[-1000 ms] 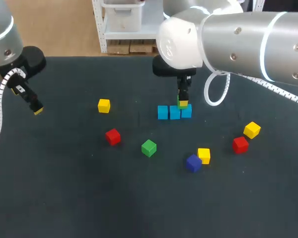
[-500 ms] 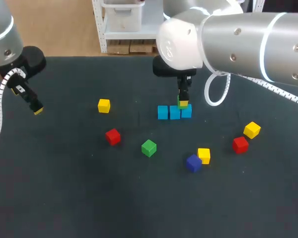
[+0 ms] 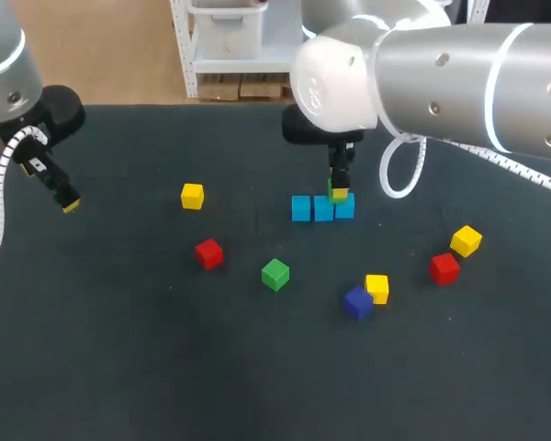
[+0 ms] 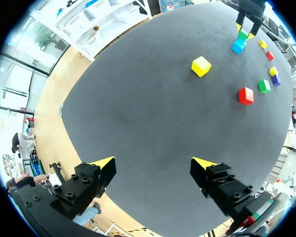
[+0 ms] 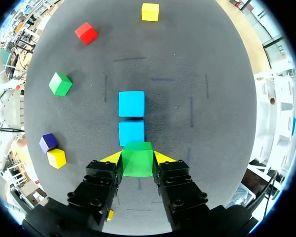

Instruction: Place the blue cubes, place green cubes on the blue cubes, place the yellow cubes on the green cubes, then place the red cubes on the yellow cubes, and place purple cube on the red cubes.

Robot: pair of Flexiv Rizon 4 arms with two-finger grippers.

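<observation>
Right gripper [image 5: 137, 158] clamps a green cube [image 5: 137, 167]; blue cubes [image 5: 131, 132] lie at its 12 o'clock. Left gripper [image 4: 153, 168] is spread wide, empty.

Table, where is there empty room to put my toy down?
The wide near strip of the table, this side of the loose green cube and the purple cube, is bare. So is the stretch between the left gripper and the lone yellow cube. It is crowded from the blue cubes to the purple cube.
</observation>
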